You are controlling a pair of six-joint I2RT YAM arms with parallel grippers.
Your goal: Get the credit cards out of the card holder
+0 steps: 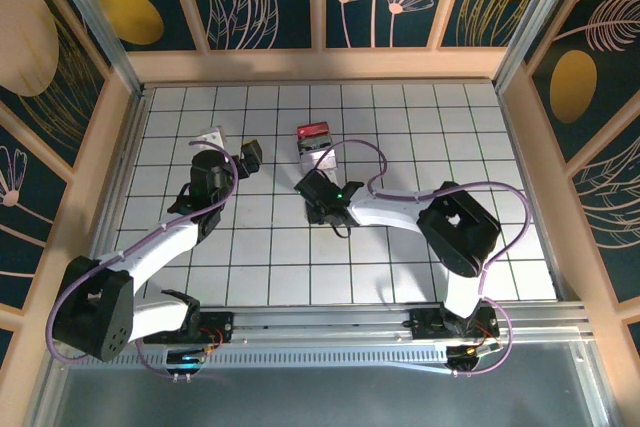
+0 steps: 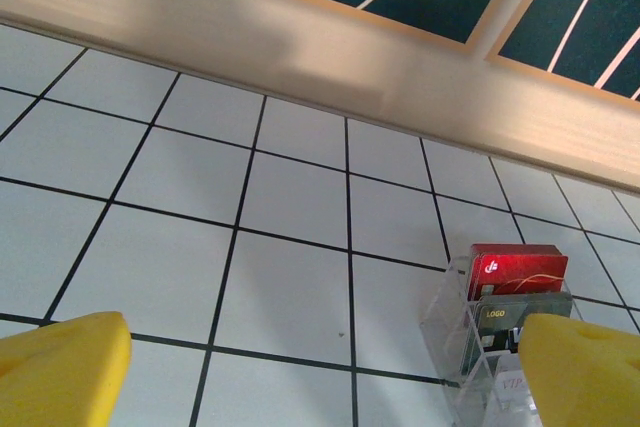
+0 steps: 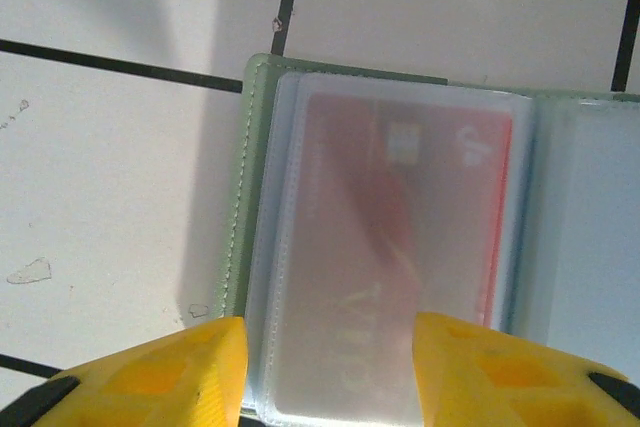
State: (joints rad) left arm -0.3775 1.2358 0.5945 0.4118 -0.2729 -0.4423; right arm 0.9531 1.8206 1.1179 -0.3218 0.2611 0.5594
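On the white-tiled tabletop (image 1: pixel 420 127), the left arm (image 1: pixel 170 232) holds its left fingers (image 2: pixel 60 367) spread wide and empty, off to the left of a clear card stand (image 1: pixel 318 155). The right arm (image 1: pixel 400 209) reaches in on the near side of that stand. Under the right fingers (image 3: pixel 180 367), which stand apart on either side of a frosted sleeve, the pale green card holder (image 3: pixel 240 197) lies open and flat. A red credit card (image 3: pixel 400 247) sits tucked inside the sleeve, and whether the fingers touch it cannot be told.
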